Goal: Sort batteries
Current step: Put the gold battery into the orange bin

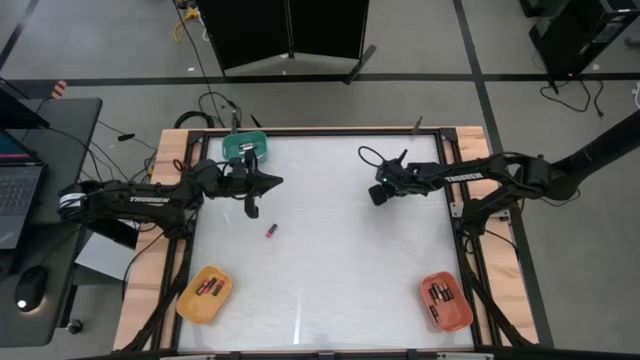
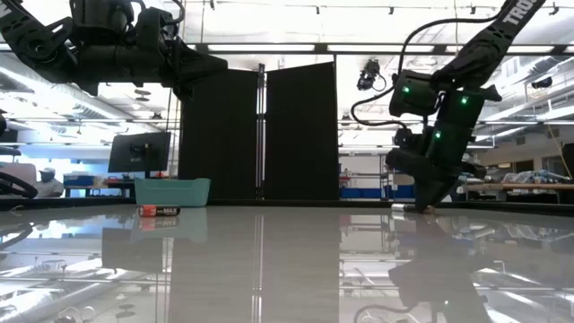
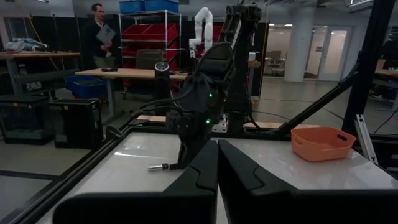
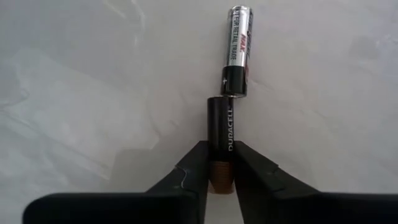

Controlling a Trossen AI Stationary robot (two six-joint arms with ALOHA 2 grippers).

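My left pincer (image 1: 268, 182) hovers pressed together beside the green tray (image 1: 246, 148); a red battery (image 1: 270, 231) lies loose on the bench (image 1: 340, 280) nearby. My right pincer (image 4: 222, 163) pinches a black Duracell battery (image 4: 222, 127), end-to-end with a silver battery (image 4: 238, 51).

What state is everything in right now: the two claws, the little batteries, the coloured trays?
Right gripper: jaws closed around the Duracell battery, which lies on the table.
Silver battery: lying loose, end to end with the Duracell battery.
Left gripper: jaws shut, empty, raised above the table.
Red battery: lying alone, mid-table.
Green tray: contents unclear.
Yellow tray: holds batteries.
Orange tray: holds batteries.
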